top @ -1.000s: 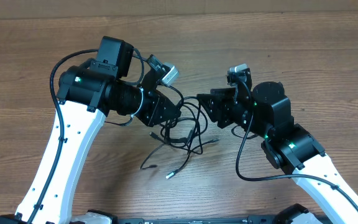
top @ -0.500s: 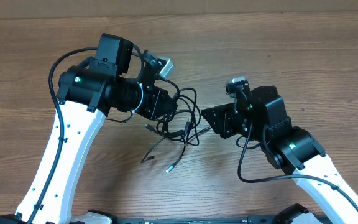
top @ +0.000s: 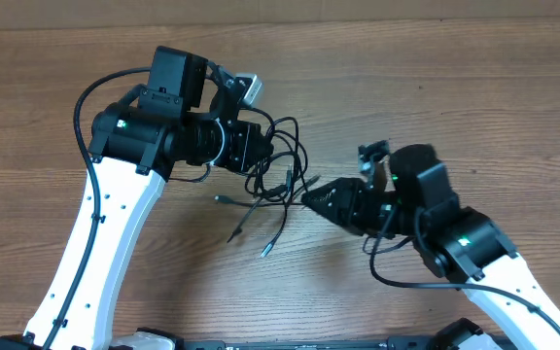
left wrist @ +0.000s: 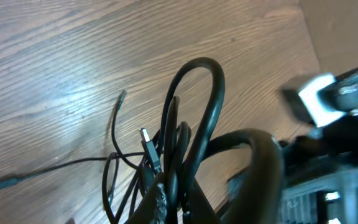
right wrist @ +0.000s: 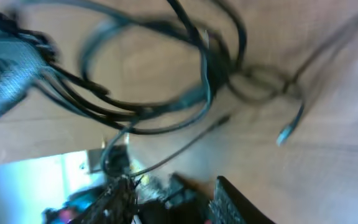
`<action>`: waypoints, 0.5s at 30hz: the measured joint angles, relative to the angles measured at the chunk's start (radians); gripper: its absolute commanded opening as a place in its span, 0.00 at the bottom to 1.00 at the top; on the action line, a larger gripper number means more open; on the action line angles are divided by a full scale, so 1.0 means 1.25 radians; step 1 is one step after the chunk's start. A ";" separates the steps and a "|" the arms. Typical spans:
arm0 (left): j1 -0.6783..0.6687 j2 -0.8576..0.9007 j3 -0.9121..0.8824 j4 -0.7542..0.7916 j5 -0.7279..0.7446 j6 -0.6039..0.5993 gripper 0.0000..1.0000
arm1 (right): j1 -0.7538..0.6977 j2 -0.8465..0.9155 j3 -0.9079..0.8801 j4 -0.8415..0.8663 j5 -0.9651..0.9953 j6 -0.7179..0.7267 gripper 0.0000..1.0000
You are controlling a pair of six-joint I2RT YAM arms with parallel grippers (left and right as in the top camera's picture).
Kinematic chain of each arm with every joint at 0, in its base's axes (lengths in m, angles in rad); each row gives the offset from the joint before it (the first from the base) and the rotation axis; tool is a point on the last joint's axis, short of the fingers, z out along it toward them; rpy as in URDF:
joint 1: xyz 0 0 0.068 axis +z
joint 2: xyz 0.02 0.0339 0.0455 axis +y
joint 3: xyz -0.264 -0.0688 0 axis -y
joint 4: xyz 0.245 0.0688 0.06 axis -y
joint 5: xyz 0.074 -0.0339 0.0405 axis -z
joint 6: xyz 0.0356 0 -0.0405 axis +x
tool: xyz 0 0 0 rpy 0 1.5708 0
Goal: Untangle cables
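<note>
Left gripper (top: 256, 148) is pinching the cables (top: 280, 180), holding the tangle up so strands are trailing onto the table (top: 455, 78); right gripper (top: 317, 201) is hovering beside them; its jaws are part open.

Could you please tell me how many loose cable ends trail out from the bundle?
4 clearly: left end, middle end, silvery end, all below the bundle, and one to the right, by the right gripper; others may be hidden in it.

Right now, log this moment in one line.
left pincer: shut on cables | right pincer: open, beside cables | cables: tangled
</note>
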 measured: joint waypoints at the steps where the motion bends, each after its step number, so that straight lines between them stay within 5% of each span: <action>1: 0.000 0.000 0.000 0.000 0.004 -0.002 0.04 | 0.008 0.012 0.000 0.002 0.000 0.029 0.39; 10: 0.000 0.000 0.000 -0.005 0.038 -0.015 0.05 | 0.024 0.148 0.000 0.118 0.005 0.249 0.38; 15: 0.000 0.000 0.000 -0.004 0.064 -0.015 0.05 | 0.040 0.222 0.000 0.241 -0.016 0.313 0.21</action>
